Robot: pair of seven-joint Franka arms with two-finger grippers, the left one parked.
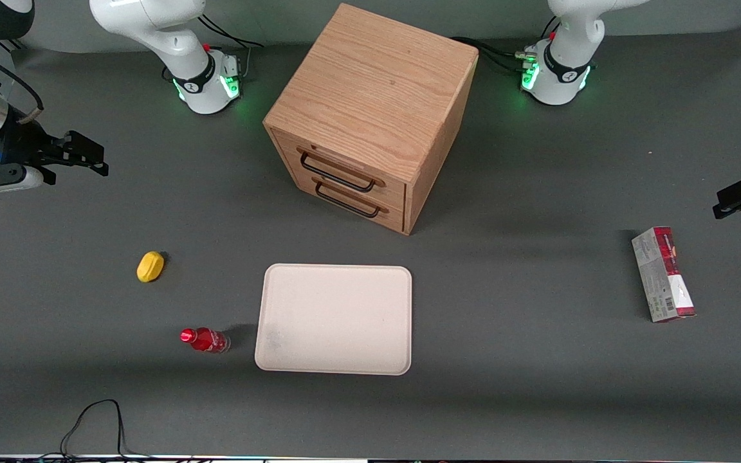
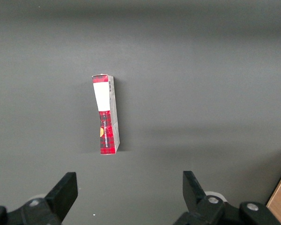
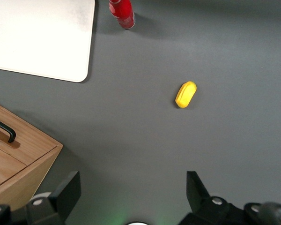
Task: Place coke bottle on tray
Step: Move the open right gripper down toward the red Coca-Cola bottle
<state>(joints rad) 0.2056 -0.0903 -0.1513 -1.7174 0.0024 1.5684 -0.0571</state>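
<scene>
Red and small, the shiny-capped coke bottle [image 1: 204,339] stands on the dark grey bench [image 1: 505,399], just beside the short edge of the flat cream-beige rectangular tray [image 1: 335,318], well apart from the black two-finger gripper [image 1: 81,157]. Its fingers [image 3: 65,194] are spread, holding nothing, with bare bench and a yellow rounded lump [image 1: 150,266] between.

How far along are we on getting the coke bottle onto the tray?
Nothing looks done yet. The coke bottle stands on the table beside the tray, whose surface is bare. The end effector hangs open and empty above the table at the working arm's end. Reaching, grasping and placing all remain.
</scene>
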